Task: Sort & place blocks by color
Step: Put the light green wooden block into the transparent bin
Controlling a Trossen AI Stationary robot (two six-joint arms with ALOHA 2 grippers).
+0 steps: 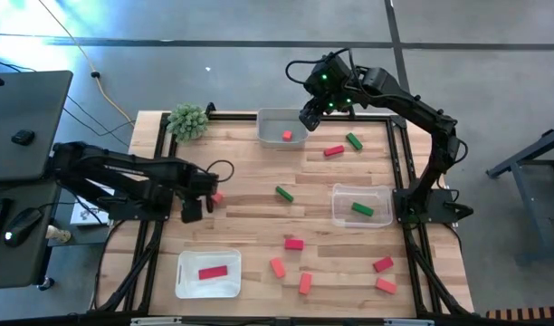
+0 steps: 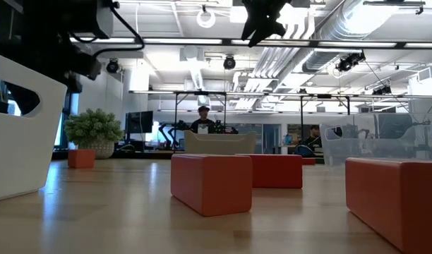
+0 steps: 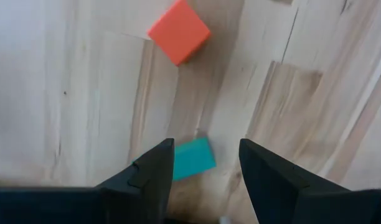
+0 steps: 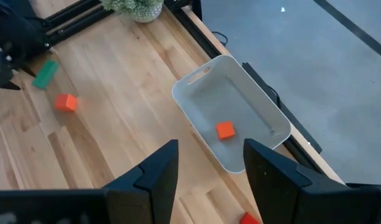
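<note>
Left hand (image 3: 204,171) over green block (image 3: 193,157).

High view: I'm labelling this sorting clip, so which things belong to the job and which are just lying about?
Job:
- blocks, red, orange, green
- three trays
- left gripper, above a green block
- right gripper, above the far tray

Lying about:
- plant ball
- mouse

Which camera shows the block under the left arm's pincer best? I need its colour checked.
The left wrist view: the green block lies on the wood between the open left pincer fingers, colour plain. The right wrist view shows it small and far off. The high view hides it under the arm; the low view does not show it.
</note>
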